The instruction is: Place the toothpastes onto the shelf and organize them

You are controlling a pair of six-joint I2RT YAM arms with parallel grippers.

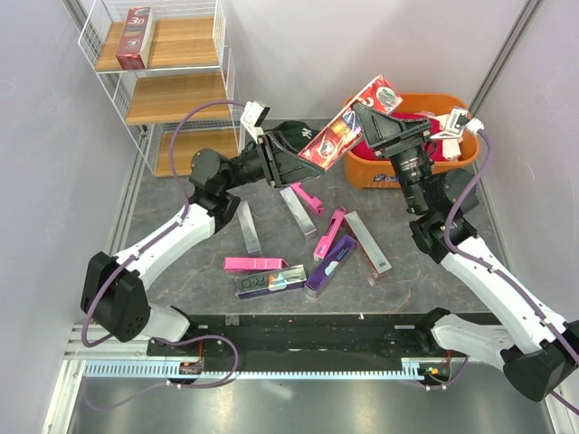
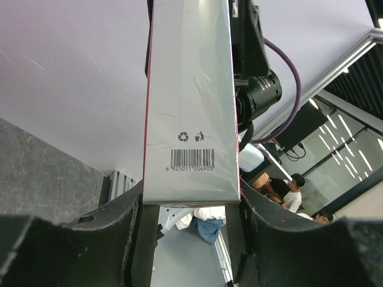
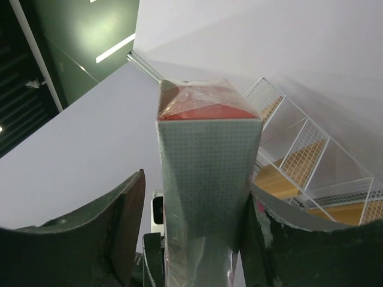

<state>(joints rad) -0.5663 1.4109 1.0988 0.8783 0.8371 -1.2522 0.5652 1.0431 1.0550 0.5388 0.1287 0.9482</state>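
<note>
MID-AIR: A red box (image 1: 348,127) of toothpaste hangs tilted above the bench (image 1: 280,233), spanning the two arms in front of an orange tub (image 1: 373,174). The left jaws are closed on its lower end, both fingers (image 2: 108,239) pressed against its sides below the barcode. The right jaws stand parted around the upper end, with one finger (image 3: 269,239) touching the carton and the other showing a gap. A second red box (image 1: 136,38) stands on the top board of the shelf (image 1: 185,45). Several loose boxes (image 1: 255,264), pink, purple, silver and holographic, lie on the bench.
</note>
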